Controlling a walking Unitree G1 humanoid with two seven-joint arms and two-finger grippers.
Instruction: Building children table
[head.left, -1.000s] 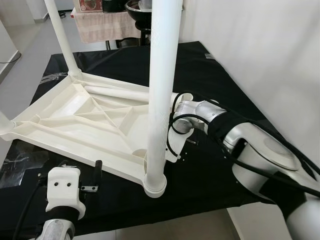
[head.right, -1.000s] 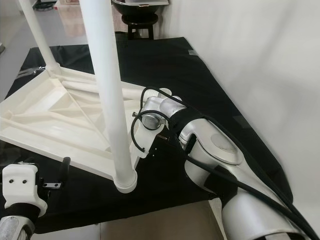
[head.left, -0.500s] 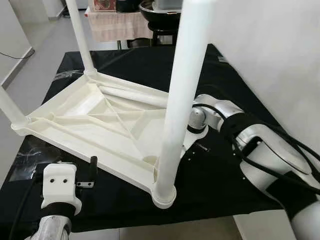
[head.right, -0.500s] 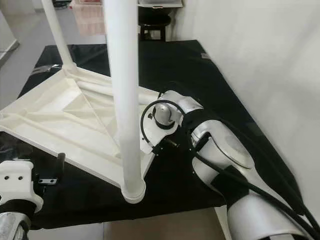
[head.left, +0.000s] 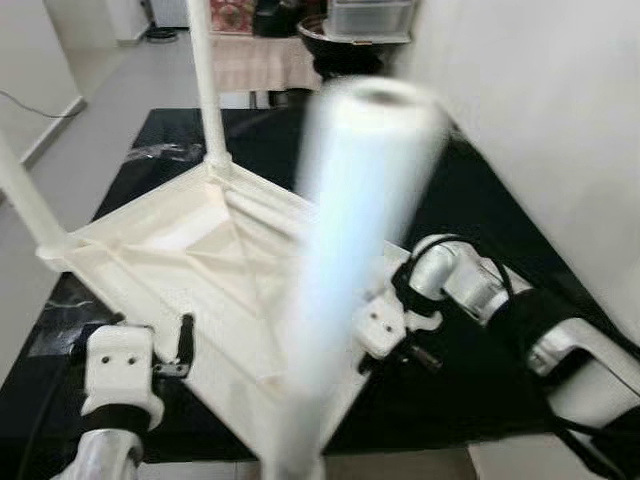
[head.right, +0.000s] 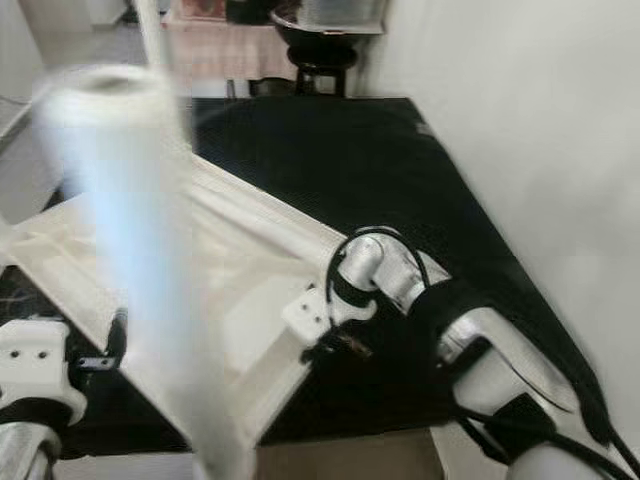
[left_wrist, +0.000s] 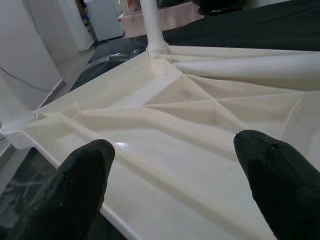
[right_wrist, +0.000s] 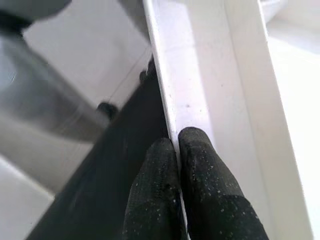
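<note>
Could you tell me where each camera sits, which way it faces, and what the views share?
Left eye view: on the head, looking down at the upturned white table top on the black mat; both arms show.
Right eye view: the same scene; the right hand is at the top's edge.
Left wrist view: along the open left hand over the ribbed underside.
Right wrist view: along the right hand's fingers pinching the rim.
All four views share the table top.

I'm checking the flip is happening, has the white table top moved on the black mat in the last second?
Yes. The table top has swung round by its right edge, which the right gripper pinches, staying flat on the black mat; the near leg blurs.
</note>
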